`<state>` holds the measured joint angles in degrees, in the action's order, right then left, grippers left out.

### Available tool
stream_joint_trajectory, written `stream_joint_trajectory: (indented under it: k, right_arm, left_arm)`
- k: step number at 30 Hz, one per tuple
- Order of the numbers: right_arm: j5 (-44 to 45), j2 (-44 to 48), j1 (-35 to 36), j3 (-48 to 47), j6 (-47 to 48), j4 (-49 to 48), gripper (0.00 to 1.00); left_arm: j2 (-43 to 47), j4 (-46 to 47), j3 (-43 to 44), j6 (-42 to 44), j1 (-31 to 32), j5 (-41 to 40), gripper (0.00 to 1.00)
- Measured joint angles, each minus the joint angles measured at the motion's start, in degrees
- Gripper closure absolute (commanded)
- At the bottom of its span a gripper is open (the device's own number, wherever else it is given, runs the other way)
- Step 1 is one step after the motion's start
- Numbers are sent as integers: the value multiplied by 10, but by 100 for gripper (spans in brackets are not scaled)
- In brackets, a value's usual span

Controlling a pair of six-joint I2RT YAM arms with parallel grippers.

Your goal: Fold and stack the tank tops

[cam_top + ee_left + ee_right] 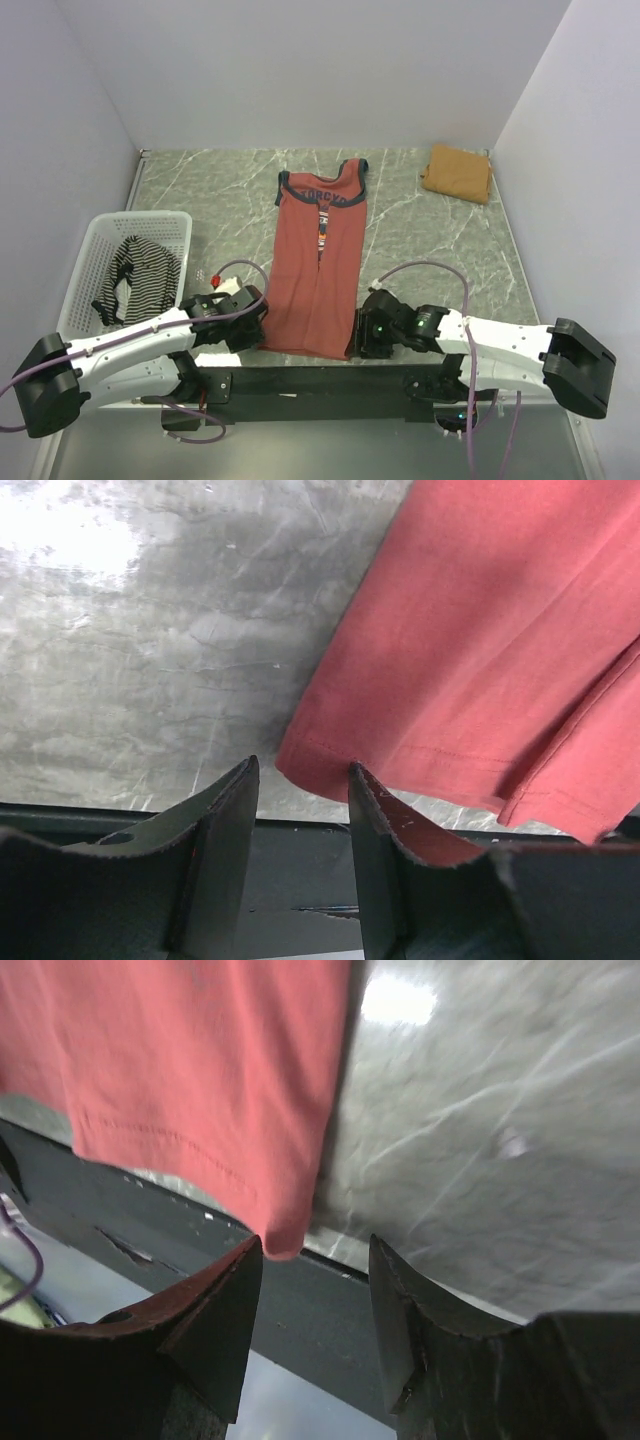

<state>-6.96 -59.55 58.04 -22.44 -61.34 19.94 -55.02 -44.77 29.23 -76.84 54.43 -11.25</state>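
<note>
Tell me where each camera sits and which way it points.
Top: fixed above and behind the robot, looking down on the table; both arms show, flanking the red top.
Left wrist: on the left arm, facing the top's near left hem corner past the open left pincer.
Right wrist: on the right arm, facing the near right hem corner past the open right pincer.
Shared: both wrist views show the red hem and the dark front rail.

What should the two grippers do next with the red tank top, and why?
Probably ease forward and close on the hem corners. The rust-red tank top lies flat, and the left gripper and right gripper each stand open with a bottom corner at the fingertips, not yet pinched.
</note>
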Motion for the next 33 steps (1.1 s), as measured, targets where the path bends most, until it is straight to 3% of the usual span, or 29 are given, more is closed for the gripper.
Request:
stream_joint_trajectory:
  k: [10,13,16,20,22,28,33]
  right_arm:
    - [1,-40,53,0,-49,-59,49]
    - [6,-50,61,0,-56,-68,63]
    - [12,-57,63,1,-62,-71,70]
    - [18,-56,64,9,-68,-74,93]
    - [21,-48,64,17,-71,-76,100]
    - [41,17,65,38,-74,-31,100]
    - [54,81,69,41,-74,38,100]
  left_arm:
    - [-11,24,-30,7,0,9,60]
    - [-11,31,-34,8,0,9,70]
    - [-11,41,-38,7,0,9,80]
    - [-11,56,-44,9,0,9,99]
    - [-11,64,-44,12,0,10,100]
    - [1,82,-54,14,4,22,99]
    - [13,75,-58,-2,66,28,99]
